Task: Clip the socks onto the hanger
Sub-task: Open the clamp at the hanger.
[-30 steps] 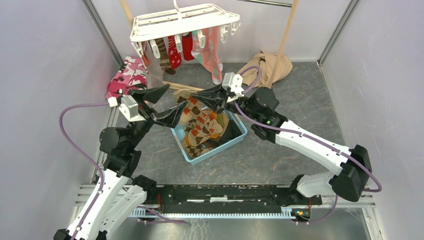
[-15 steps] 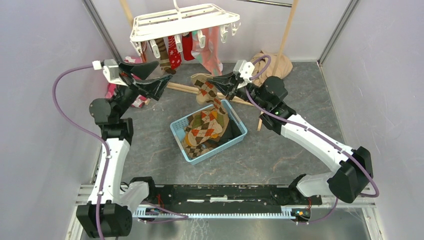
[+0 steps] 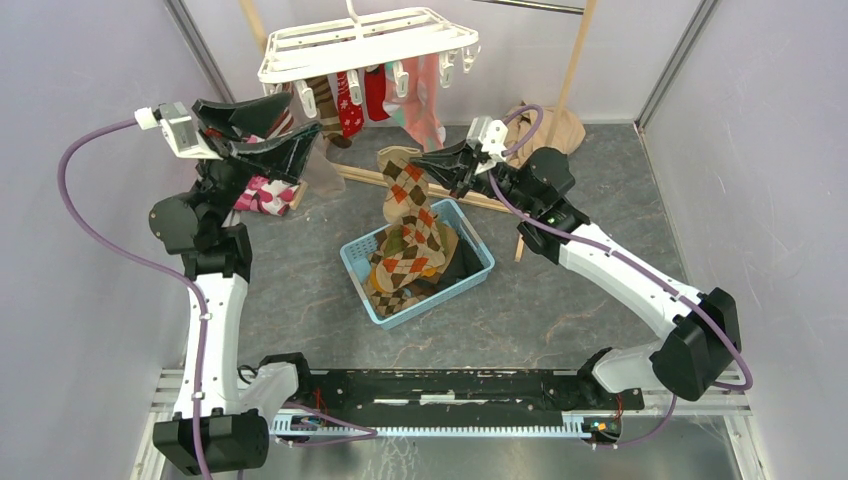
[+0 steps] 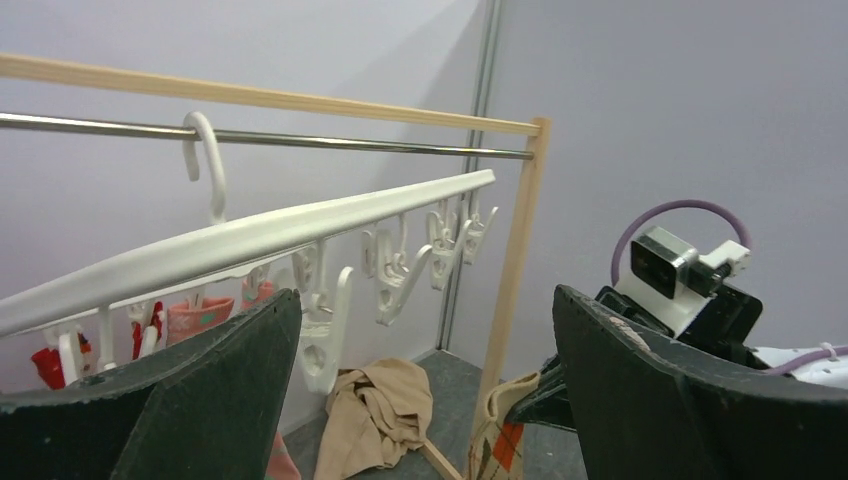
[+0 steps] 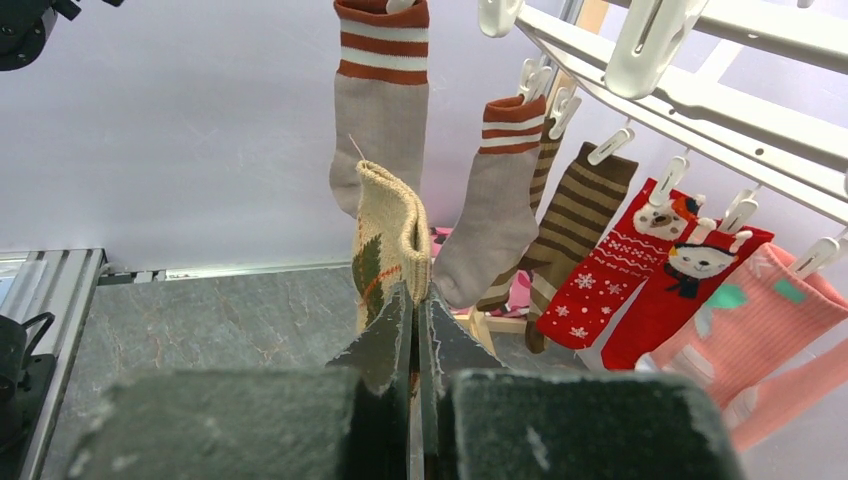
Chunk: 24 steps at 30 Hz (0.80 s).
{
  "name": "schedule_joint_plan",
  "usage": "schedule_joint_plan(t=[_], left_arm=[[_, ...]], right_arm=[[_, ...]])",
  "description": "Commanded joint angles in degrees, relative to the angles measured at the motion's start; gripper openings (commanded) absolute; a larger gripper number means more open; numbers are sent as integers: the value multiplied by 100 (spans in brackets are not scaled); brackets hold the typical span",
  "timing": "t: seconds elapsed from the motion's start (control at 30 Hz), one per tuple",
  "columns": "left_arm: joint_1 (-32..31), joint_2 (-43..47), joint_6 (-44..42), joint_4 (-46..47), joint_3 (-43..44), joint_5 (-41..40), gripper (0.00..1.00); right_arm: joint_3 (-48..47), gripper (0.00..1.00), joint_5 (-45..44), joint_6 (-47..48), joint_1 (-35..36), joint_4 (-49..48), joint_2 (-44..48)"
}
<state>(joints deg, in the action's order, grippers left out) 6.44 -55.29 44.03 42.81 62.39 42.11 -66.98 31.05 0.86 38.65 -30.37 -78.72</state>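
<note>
My right jaws are clenched on the cuff of an argyle sock (image 5: 392, 235), pinching its cream rim flat between them, and I hold it above the blue basket (image 3: 478, 272). The sock hangs from that grip with brown, orange and cream diamonds down its length. Its lower end reaches the other socks (image 3: 405, 268) heaped in the basket, which sits on the grey tabletop (image 3: 620, 180). My left jaws are released, spread wide with nothing between them. They are high beside the left end of the hanger (image 3: 365, 38) and well apart from the argyle sock. The hanger is a white frame hooked on a metal rail (image 4: 330, 142) at the back. From my left wrist its long edge slants across above the jaws, and several bare clips (image 4: 400, 275) dangle toward its far end. From my right wrist I see a row already clipped up: two taupe socks (image 5: 380, 110) with orange-striped cuffs, a brown-striped sock (image 5: 575, 215), two red socks (image 5: 640, 265) with small figures, and a pink sock (image 5: 770, 325). A pink camouflage garment (image 3: 255, 192) lies on the tabletop under my left arm. A beige cloth (image 3: 555, 128) is bunched at the foot of a wooden post (image 4: 510, 270) at the back right.
</note>
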Motion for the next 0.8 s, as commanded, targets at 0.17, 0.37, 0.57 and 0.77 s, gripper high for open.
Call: schedule_joint_plan(t=[0.17,0.37,0.57,0.77], left_arm=[[72,50,-722,-1286,105,-485,97],[73,-246,-1051,-1155,261,-244,92],[69,-525,-1029,-848,387,-186,84],[75,-667,-665,-247,358,-101,82]], right_arm=[[-205,0,202,-278,-67,-556,-6],[-248,0,279,-313,-77,-608,-56],[-232,0,323,-339,-99,-640,-57],[-228,0,333,-367,-129,-702,-72]])
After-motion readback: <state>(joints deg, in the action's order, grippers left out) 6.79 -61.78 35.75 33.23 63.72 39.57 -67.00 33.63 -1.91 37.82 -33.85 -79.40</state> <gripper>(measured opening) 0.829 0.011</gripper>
